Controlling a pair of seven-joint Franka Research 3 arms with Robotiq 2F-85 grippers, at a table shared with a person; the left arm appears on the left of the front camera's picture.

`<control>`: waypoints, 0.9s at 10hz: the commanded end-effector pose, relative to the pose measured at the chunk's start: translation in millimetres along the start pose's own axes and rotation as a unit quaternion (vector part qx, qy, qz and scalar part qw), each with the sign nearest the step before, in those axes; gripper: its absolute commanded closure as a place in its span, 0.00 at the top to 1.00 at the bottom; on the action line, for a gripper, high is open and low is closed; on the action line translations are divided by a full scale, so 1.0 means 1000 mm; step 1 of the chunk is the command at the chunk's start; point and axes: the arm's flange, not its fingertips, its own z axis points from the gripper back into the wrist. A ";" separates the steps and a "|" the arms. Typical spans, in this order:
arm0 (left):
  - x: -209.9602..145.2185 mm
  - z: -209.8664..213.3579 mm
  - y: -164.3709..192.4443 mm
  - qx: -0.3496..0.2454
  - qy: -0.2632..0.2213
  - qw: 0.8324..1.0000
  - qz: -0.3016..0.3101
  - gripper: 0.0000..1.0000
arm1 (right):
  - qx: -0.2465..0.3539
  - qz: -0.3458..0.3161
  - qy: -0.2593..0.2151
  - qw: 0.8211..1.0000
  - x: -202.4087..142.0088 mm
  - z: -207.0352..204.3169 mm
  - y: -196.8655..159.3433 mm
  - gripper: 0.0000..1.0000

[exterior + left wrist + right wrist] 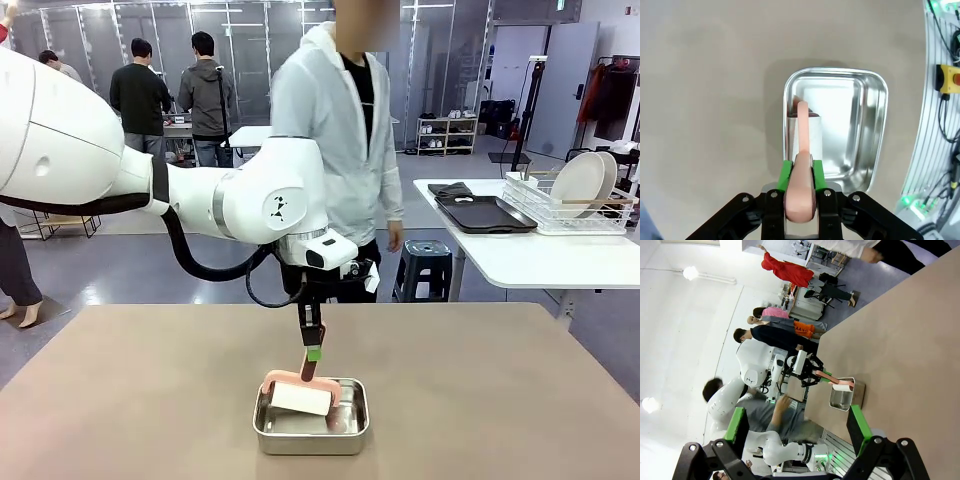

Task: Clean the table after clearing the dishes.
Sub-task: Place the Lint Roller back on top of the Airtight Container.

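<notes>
My left gripper (313, 352) (800, 171) is shut on the pink handle (300, 380) (803, 135) of a cleaning tool. The tool's white roller (300, 399) rests inside the square steel pan (352, 426) (881, 125). The pan stands near the front middle of the tan table (140, 400) (705, 100) (910, 340). My right gripper (798, 424) is open and holds nothing, high off the table's side. Two white plates (583, 181) stand in a wire rack on the white side table, beside dark trays (487, 214).
A person (335, 150) in a light hooded jacket stands at the table's far edge, hands off it. A black stool (428, 262) is behind the table. The white side table (540, 262) is at the back right.
</notes>
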 end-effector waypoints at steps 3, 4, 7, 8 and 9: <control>-0.013 -0.002 0.005 -0.009 -0.044 0.999 0.023 0.21 | 0.004 0.004 0.000 1.000 0.000 -0.001 0.003 1.00; -0.018 -0.007 0.006 -0.010 -0.030 0.999 0.026 0.21 | 0.004 0.004 0.000 1.000 0.000 -0.001 0.003 1.00; -0.019 0.001 0.005 0.009 -0.033 0.999 0.018 0.54 | 0.004 0.004 0.000 1.000 0.000 -0.001 0.003 1.00; -0.019 0.005 0.005 0.012 -0.036 0.999 0.017 0.80 | 0.004 0.004 0.000 1.000 0.000 -0.001 0.003 1.00; -0.020 0.009 0.006 0.011 -0.040 0.999 0.016 0.88 | 0.004 0.004 0.000 1.000 0.000 -0.001 0.003 1.00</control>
